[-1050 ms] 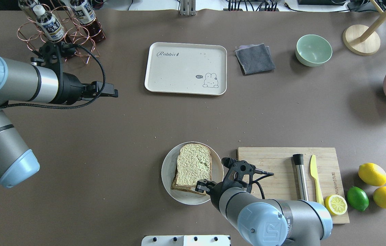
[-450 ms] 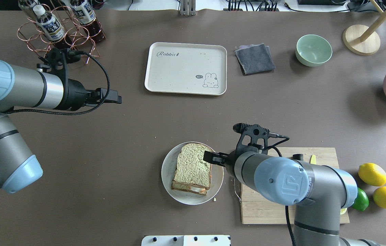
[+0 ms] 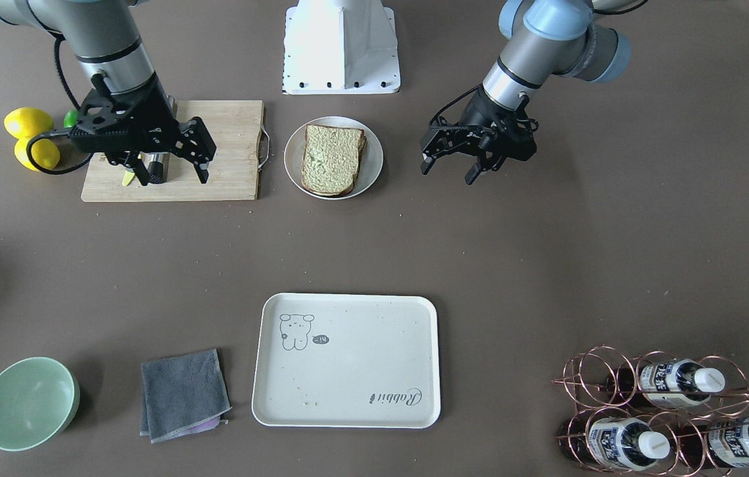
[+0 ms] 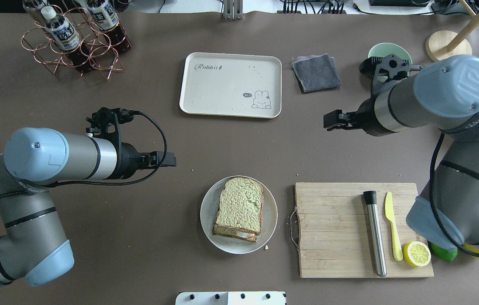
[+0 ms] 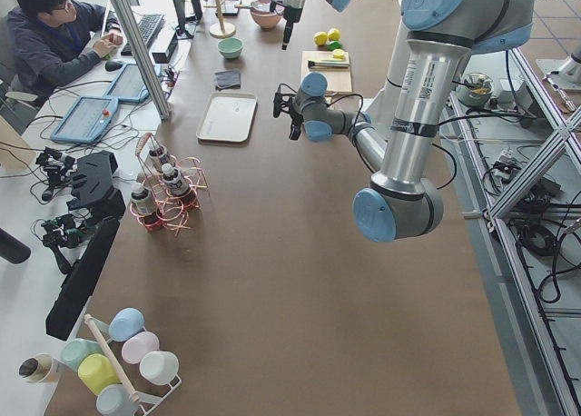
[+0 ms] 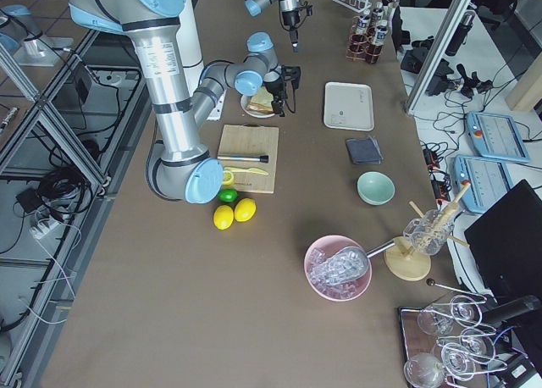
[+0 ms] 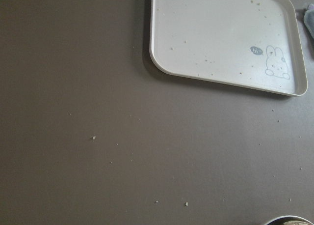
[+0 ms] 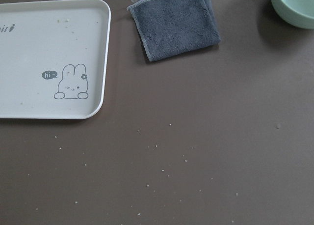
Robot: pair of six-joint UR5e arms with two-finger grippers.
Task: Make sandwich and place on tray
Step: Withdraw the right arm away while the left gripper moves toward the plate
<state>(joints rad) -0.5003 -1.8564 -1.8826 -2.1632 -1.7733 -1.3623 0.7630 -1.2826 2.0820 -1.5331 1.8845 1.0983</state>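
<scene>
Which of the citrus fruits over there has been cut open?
The lemon half on the wooden cutting board, cut face up beside the yellow knife. The two whole lemons and lime lie off the board.

Silver-grey tubes, pale blue caps on left arm point(image 4: 74, 159) and right arm point(image 4: 413, 101); black cable point(image 4: 161, 131) loops to the black left claw point(image 4: 170, 160).

We see the sandwich point(image 4: 239, 208) lying on a round white plate point(image 4: 208, 217), well apart from the tray point(image 4: 222, 91). The left gripper point(image 4: 170, 159) hangs over the table point(image 4: 137, 245) near the plate, the right gripper point(image 4: 328, 121) near the grey cloth point(image 4: 316, 73)
</scene>
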